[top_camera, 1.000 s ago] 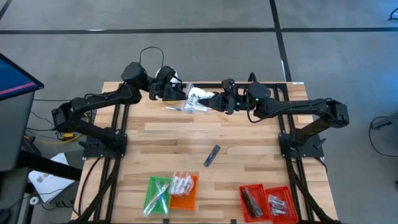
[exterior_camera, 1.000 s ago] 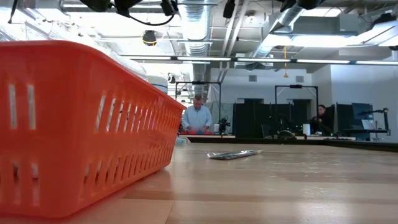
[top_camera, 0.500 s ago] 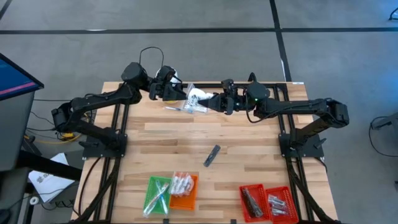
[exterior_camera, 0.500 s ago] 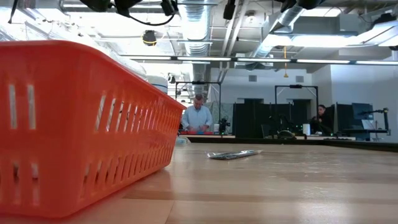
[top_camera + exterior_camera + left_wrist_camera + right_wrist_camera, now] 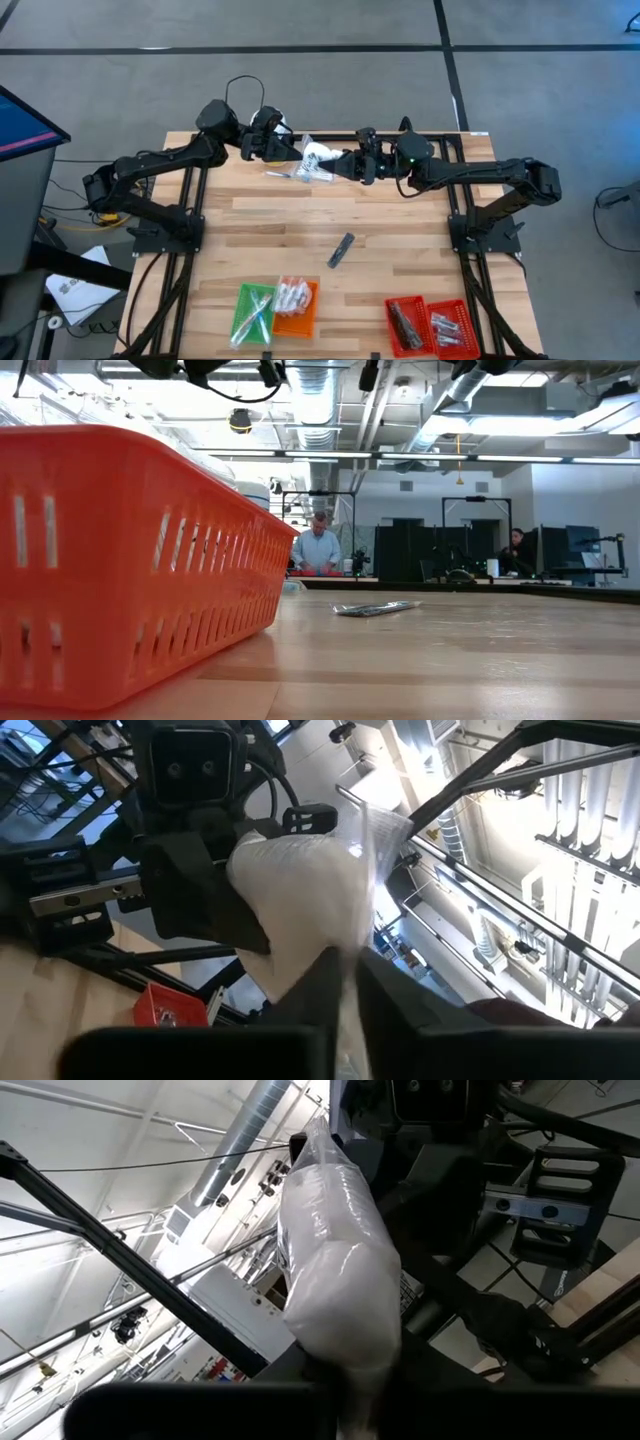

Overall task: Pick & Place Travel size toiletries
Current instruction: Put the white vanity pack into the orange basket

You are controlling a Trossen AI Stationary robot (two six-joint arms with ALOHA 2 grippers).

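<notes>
Across the worktop [image 5: 400, 215], no shift from a second ago. Same green tray [image 5: 240, 300], orange tray [image 5: 120, 560] and pair of red trays [image 5: 427, 302] along the near edge, well apart from the bag, each already carrying a few toiletries.

Up at the far edge, both arms meeting at one white plastic bag [image 5: 318, 156], held off the wood. On the bag's right side, right gripper [image 5: 345, 163] clamped narrow on the bunched end, same as a second ago. On the bag's left side, the one real change: left gripper [image 5: 288, 148], wider a moment back, now pinched down to a narrow gap on the bag's clear film edge. Confirmed from the left wrist view, with film caught between the two dark fingers.

Judged from that: bag now stretched between two grips, likely ready for pulling open or tipping to spill whatever toiletries remain inside. Too early to call the new grip firm.

Just nearside of the bag, toward its left, one slim pale stick [image 5: 282, 172] at the wood. Cannot tell whether touching the bag or loose.

Between the bag and the trays, about mid-worktop, one slim dark tube [image 5: 341, 250] lying alone, untouched, not yet sorted.

Inside the bag, a white item visible.
</notes>
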